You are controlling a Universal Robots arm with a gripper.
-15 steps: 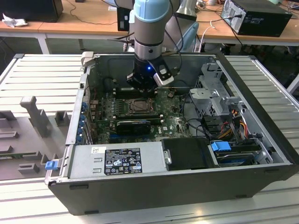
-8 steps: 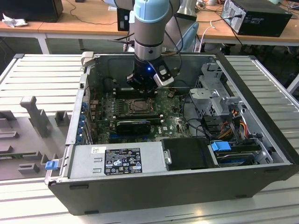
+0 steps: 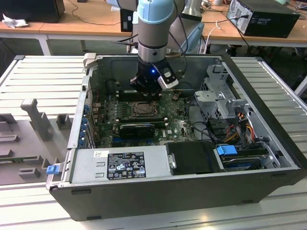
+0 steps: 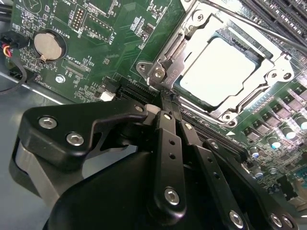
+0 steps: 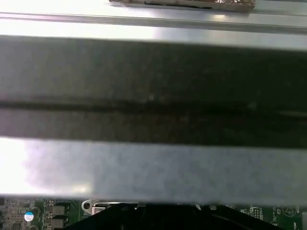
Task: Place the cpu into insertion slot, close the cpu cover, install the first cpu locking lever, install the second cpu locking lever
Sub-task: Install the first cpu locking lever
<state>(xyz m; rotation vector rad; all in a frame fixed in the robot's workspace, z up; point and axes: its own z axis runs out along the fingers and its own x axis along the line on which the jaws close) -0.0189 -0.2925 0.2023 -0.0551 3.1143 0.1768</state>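
Grey ribbed table (image 3: pixel 38 76) bears the open computer case (image 3: pixel 259 158); wooden desks (image 3: pixel 72 24) behind.

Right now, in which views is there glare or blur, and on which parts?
In the second wrist view, strong glare whitens the small flat silver-grey square cpu inside the thin silver metal cpu cover; the black gripper close by looks soft. In the first wrist view, a dark blurred band crosses the frame. The exterior view is evenly lit.
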